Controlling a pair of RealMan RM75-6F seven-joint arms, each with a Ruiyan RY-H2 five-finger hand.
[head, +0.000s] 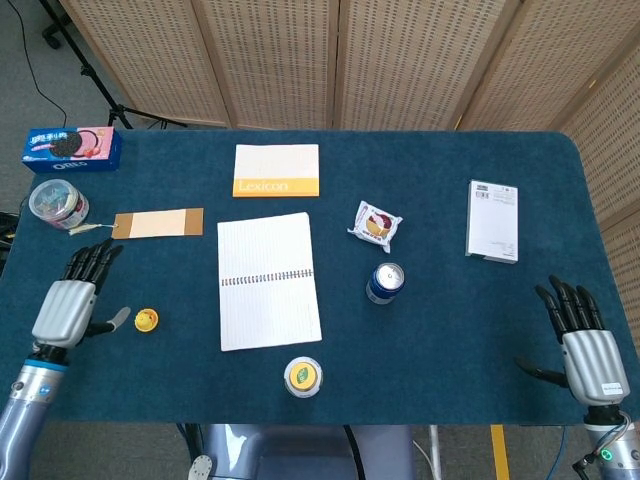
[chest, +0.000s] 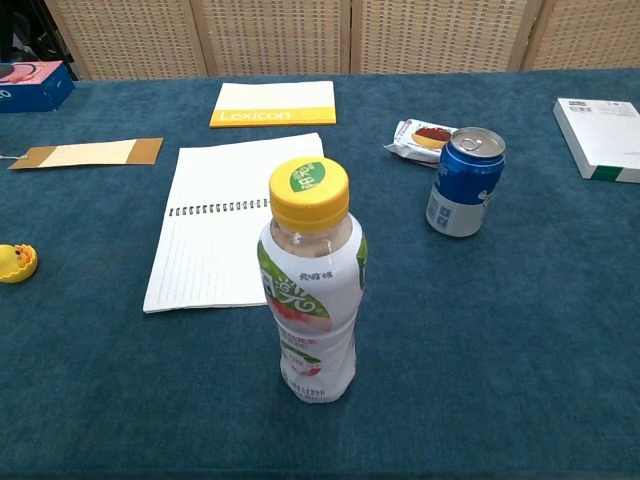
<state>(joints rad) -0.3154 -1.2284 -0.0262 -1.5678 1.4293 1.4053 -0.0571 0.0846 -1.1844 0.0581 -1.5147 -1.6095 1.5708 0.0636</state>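
My left hand (head: 68, 300) is held above the table's left edge with its fingers spread, holding nothing. A small yellow toy (head: 146, 320) (chest: 16, 262) sits on the cloth just to its right, apart from the thumb. My right hand (head: 583, 345) rests open near the front right corner, fingers apart and empty. Neither hand shows in the chest view. A bottle with a yellow cap (head: 302, 377) (chest: 311, 290) stands upright at the front middle.
An open spiral notebook (head: 267, 280) lies in the middle, a blue can (head: 384, 283) to its right, a snack packet (head: 375, 225) behind that. A yellow book (head: 276, 170), brown tag (head: 158, 223), white box (head: 492, 221), cookie box (head: 72, 149) and round tin (head: 58, 203) lie farther back.
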